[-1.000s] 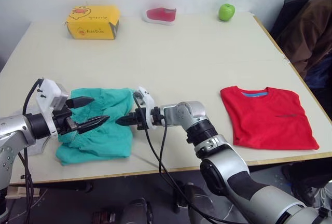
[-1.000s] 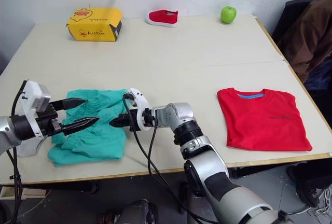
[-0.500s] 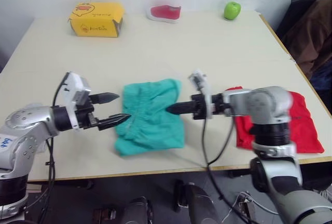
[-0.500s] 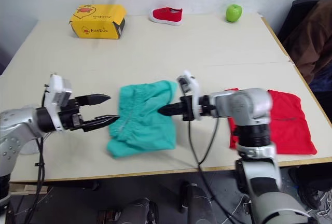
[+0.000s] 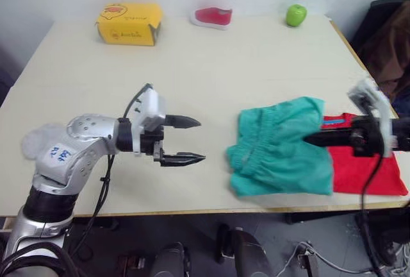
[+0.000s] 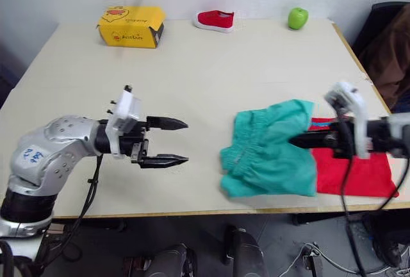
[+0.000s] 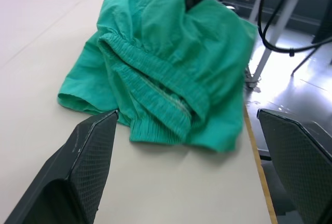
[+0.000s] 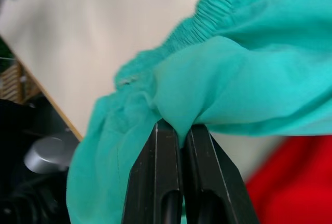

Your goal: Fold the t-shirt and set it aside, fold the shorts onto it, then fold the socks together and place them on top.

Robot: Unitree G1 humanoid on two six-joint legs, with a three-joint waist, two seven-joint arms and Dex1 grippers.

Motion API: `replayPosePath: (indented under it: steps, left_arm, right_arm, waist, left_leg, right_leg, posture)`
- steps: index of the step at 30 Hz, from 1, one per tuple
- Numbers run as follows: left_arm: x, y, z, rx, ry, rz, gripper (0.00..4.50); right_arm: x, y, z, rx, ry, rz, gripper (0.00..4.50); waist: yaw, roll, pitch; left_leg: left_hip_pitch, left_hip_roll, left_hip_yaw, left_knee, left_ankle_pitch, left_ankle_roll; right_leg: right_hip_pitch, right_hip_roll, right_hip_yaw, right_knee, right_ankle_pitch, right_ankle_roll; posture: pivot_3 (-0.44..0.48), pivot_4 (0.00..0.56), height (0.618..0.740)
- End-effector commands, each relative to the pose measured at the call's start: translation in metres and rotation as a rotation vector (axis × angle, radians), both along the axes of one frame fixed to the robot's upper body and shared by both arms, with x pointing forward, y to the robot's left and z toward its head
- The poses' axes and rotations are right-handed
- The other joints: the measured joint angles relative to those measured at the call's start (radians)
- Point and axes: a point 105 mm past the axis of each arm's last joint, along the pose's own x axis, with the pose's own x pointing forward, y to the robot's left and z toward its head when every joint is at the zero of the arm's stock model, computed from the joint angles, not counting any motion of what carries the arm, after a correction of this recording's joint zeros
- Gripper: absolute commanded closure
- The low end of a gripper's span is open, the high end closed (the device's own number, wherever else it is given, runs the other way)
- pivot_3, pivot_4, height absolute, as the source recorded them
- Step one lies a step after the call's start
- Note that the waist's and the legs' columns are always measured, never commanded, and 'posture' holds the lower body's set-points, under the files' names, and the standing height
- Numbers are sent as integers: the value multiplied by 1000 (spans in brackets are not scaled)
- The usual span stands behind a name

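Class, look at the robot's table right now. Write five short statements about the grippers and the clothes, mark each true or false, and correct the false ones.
1. The right gripper is shut on the shorts. True.
2. The left gripper holds the shorts too. False: it is open and empty, apart from the cloth.
3. The shorts partly overlap the t-shirt. True.
4. The t-shirt lies beside the yellow box. False: it lies at the near right edge of the table; the box is at the far left.
5. The green apple sits on the shorts. False: it stands at the far side of the table, near the red shoe.
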Motion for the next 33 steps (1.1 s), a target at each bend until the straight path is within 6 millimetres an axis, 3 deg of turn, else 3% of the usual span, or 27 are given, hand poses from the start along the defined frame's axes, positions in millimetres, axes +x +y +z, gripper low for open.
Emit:
replayPosePath:
  steps: [1, 5, 9, 14, 22, 23, 26, 30, 32, 33]
  left_arm:
    - [-1, -3, 8, 3, -52, -48, 0]
    - [5, 0, 7, 2, -54, -36, 0]
    - [7, 0, 5, 9, -62, -36, 0]
    - [10, 1, 7, 10, -76, -23, 0]
    - [9, 2, 7, 16, -73, -20, 0]
    - [9, 3, 7, 16, -72, -19, 0]
    - [9, 7, 6, 20, -63, -9, 0]
    - [9, 18, 5, 29, -49, 42, 0]
    - [9, 26, 3, 31, -42, 80, 0]
    - [9, 33, 2, 31, -37, 115, 0]
  right_arm:
    - [5, -49, 21, -65, -108, -126, 4488]
    - [8, -100, 15, -103, -114, -302, 4488]
    - [9, -132, 3, -97, -110, -435, 4488]
    - [-7, -180, -38, -124, -57, -624, 4488]
    - [-1, -170, -67, -152, -56, -595, 4488]
    - [-1, -170, -67, -165, -65, -593, 4267]
    - [0, -171, -46, -222, -150, -577, 3491]
    - [17, -160, 25, -266, -384, -525, 2008]
    - [31, -138, 56, -213, -501, -449, 1322]
    - [41, -110, 74, -140, -567, -341, 904]
  waist:
    - [2, 0, 0]
    - [3, 0, 0]
    - [3, 1, 0]
    - [6, 1, 0]
    - [3, 3, 1]
    - [3, 3, 1]
    - [4, 4, 1]
    - [-6, 9, 4]
    - [-11, 11, 5]
    - [-20, 10, 5]
  left_leg:
    - [0, 0, 0, 0, 0, 0]
    - [0, 0, 1, 0, 1, 0]
    - [0, 0, 2, 0, 1, 0]
    - [0, 0, 1, 0, 1, 0]
    - [2, 0, 2, 0, 3, -1]
    - [2, 0, 2, 0, 3, -2]
    - [3, -1, 2, 0, 3, -2]
    - [5, -1, 5, 0, 3, -2]
    - [8, -1, 8, -2, 3, -2]
    - [10, 0, 9, -2, 3, -2]
  right_leg:
    - [0, 0, 0, 0, 0, 0]
    - [1, 0, 1, 0, 0, 0]
    - [0, 0, 1, 1, 0, 0]
    - [1, 0, 1, 0, 0, 0]
    - [1, -1, 2, 3, 1, 1]
    - [1, -1, 2, 3, 1, 1]
    - [1, -1, 2, 4, 1, 1]
    - [1, -1, 6, 6, 1, 1]
    - [1, 0, 9, 7, 0, 0]
    - [1, 1, 10, 8, 0, -1]
  posture:
    - [0, 150, 740]
    - [0, 150, 740]
    - [0, 150, 740]
    - [0, 150, 740]
    - [0, 150, 740]
    - [0, 150, 740]
    - [0, 150, 740]
    - [0, 150, 740]
    - [0, 150, 740]
    - [0, 150, 740]
